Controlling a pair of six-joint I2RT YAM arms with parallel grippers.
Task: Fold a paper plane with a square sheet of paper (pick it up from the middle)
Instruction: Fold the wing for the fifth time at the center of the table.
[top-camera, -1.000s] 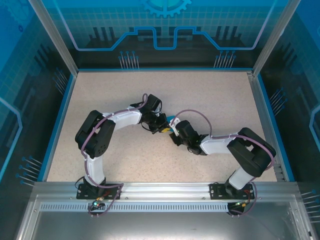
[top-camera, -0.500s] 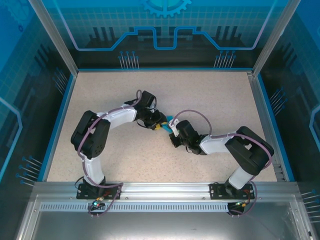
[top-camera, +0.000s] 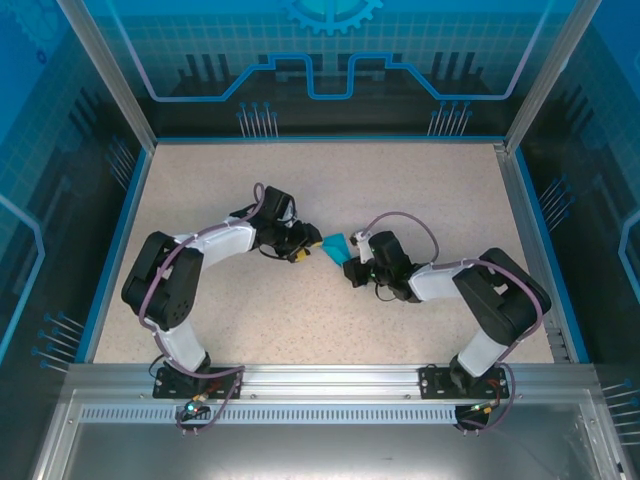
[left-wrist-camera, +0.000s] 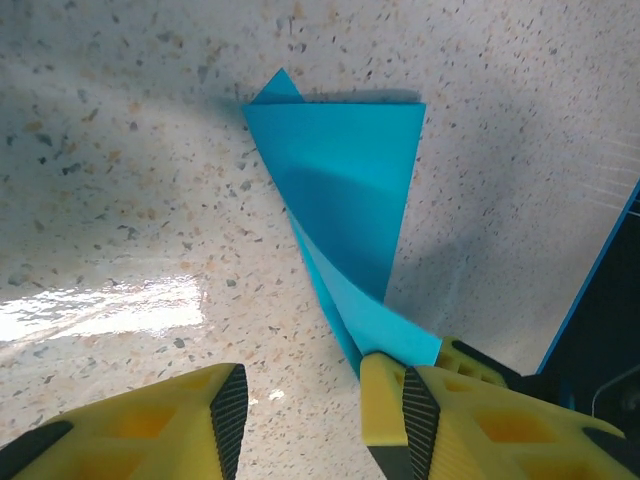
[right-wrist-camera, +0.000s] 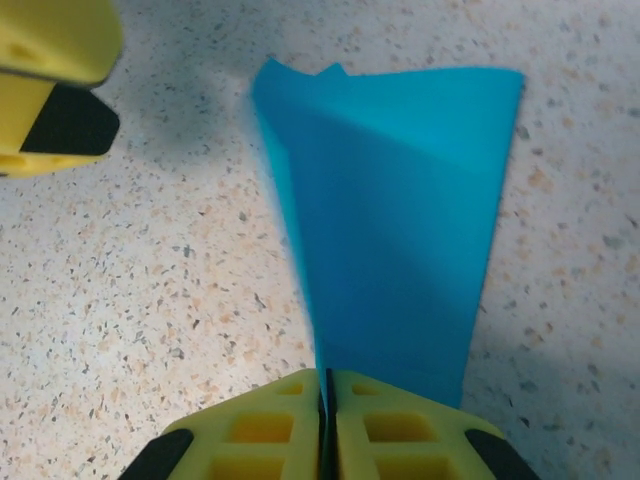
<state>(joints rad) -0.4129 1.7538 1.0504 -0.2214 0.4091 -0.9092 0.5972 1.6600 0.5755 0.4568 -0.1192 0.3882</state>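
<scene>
Paper plane (right-wrist-camera: 400, 220), a folded cyan dart, rests on the desk (top-camera: 420, 190). Its narrow end is pinched between the closed right fingers (right-wrist-camera: 295, 425), and its wide end fans away from them. The left fingers (left-wrist-camera: 385, 400) stand apart and grip nothing; the narrow end lies just beside one of them, not between. Folding looks nearly finished. Next, I judge the left fingers should close on the middle fold, gently, since thin paper crumples.
</scene>
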